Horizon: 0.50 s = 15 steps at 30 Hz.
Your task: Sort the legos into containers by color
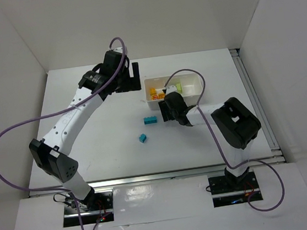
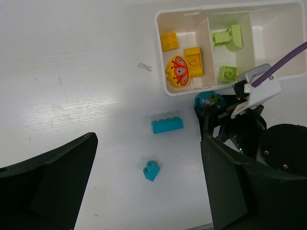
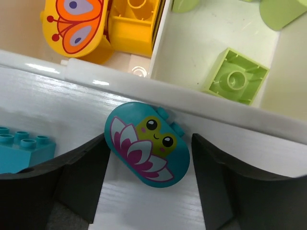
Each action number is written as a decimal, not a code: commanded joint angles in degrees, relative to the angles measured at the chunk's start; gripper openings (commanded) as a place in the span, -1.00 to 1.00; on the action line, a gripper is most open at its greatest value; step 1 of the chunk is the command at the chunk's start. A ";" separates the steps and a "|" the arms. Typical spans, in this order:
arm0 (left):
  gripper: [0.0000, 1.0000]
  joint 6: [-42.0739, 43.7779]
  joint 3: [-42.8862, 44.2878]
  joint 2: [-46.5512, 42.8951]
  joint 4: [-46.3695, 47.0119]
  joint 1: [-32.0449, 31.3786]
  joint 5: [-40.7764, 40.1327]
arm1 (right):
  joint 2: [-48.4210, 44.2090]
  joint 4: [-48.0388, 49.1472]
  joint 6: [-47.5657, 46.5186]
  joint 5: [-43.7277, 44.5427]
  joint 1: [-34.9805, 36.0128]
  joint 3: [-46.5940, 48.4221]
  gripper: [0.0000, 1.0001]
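Where the right claw (image 3: 148,160) stands, its fingers (image 3: 79,179) are set on either side of a rounded brick (image 3: 146,143); whether it is pinched cannot be told. The brick, cyan and printed with a frog on a lily, is seen touching the tray (image 3: 216,108), with bare table (image 3: 144,211) nearer. Yellow bricks (image 3: 132,24) and green bricks (image 3: 236,75) inside are cut off. A long brick (image 2: 167,124) and small brick (image 2: 151,170), both cyan, are seen under the left claw (image 2: 148,139), spread wide.

A robotics lab: white panel walls (image 1: 8,54) around a table (image 1: 108,153) bearing two bolted arms (image 1: 71,121) (image 1: 235,122).
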 commanded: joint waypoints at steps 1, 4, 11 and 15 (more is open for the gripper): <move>0.95 -0.36 0.78 -0.25 0.33 0.11 -0.35 | 0.74 2.05 -1.41 -1.09 -0.38 1.95 0.44; 0.95 -0.36 0.78 0.36 0.33 0.11 -0.35 | 0.12 1.52 -1.41 -1.71 -0.38 1.95 0.32; 0.95 -0.36 0.78 0.36 0.33 0.11 0.79 | -6.02 -1.20 -0.27 -0.65 0.84 0.90 0.10; 0.95 -0.36 0.78 0.36 0.33 0.11 0.79 | -12.25 -3.93 1.05 1.19 1.46 -0.33 0.08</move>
